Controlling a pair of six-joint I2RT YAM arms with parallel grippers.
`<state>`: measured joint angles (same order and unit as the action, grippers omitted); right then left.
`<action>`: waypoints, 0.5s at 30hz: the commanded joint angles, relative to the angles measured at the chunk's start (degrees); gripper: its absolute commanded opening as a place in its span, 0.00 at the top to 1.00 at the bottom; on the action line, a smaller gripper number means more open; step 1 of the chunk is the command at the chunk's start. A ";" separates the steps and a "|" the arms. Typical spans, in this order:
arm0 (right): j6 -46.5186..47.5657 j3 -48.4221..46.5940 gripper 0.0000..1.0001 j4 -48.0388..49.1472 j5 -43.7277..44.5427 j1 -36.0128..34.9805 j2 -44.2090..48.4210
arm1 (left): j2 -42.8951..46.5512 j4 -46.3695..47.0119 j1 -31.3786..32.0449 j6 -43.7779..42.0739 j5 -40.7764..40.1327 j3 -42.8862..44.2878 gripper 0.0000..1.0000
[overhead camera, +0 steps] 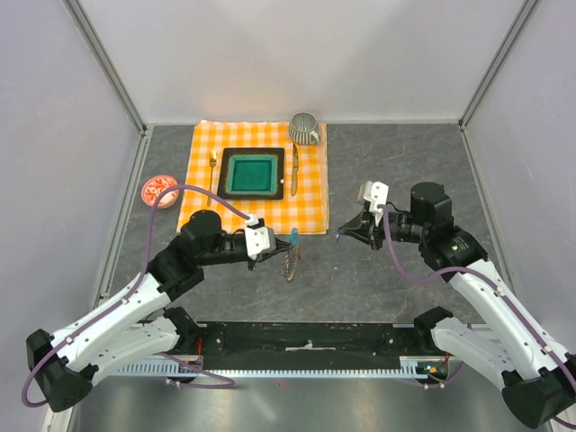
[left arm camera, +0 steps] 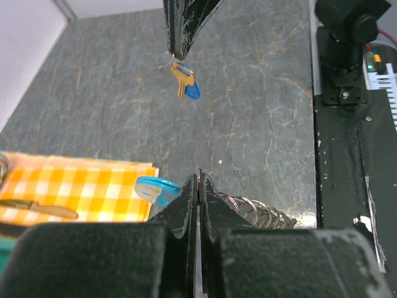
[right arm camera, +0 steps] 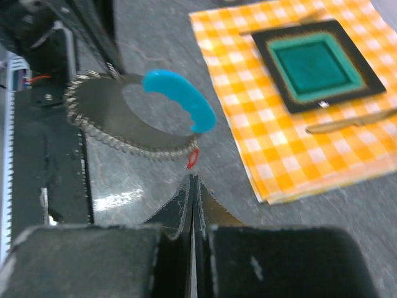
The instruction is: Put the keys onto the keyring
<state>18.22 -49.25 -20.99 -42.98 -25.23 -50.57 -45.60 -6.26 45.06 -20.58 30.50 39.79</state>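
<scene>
"Two grips are closed: your left fingers [left arm camera: 191, 202] pinch the keyring [left arm camera: 257, 213] high over the desk [left arm camera: 260, 93], and your right fingers [left arm camera: 178, 37] hold a brass key [left arm camera: 181, 77] dangling in the air opposite."

"How will they handle?"

"The keyring looks floppy and sags from its held end. The brass key is thin, light, probably slippery and free to swing, so grip its metal shank firmly. The curved blue tag [right arm camera: 183, 98] crowds the loop. The checked cloth [overhead camera: 202, 180] and green plate [overhead camera: 225, 175] sit apart."
</scene>
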 commanded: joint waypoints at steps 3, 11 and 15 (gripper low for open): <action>0.42 1.18 1.00 5.26 -13.61 -0.34 2.05 | -4.57 5.83 -0.23 -8.33 10.97 5.91 0.98; -1.96 3.64 1.00 10.71 -16.61 -2.10 1.96 | -9.15 6.09 -0.06 -11.67 16.96 6.79 0.98; -1.96 4.43 1.00 13.25 -17.05 -3.33 0.12 | -10.20 6.00 -0.06 -13.60 18.19 7.32 0.98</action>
<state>16.29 -45.36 -13.47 -56.75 -27.55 -49.15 -55.40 -4.14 45.08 -29.26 44.21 43.77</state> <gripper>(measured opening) 0.006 0.025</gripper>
